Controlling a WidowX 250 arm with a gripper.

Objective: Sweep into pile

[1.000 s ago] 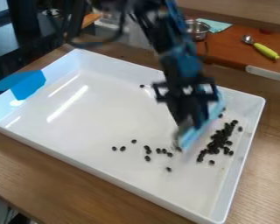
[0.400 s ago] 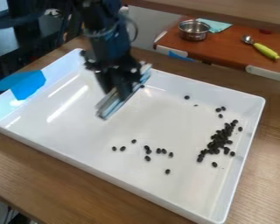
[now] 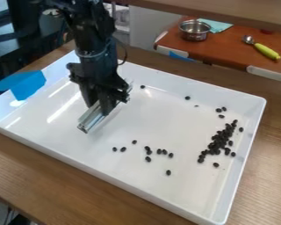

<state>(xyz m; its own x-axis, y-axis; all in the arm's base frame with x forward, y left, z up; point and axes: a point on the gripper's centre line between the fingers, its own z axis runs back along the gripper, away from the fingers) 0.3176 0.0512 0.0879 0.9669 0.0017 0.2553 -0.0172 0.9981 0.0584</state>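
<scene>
Claw (image 3: 104, 107), clamped on the blade (image 3: 91, 119), has swung well off the pile (image 3: 218, 142) (stray beans (image 3: 148, 159) unswept), likely for another stroke

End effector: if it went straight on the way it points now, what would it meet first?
Pointing downward, the end effector would probably press its silvery strip onto the floor of the white tray; whether they touch is unclear.

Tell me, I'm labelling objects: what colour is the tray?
The tray is white, best seen in camera view.
</scene>
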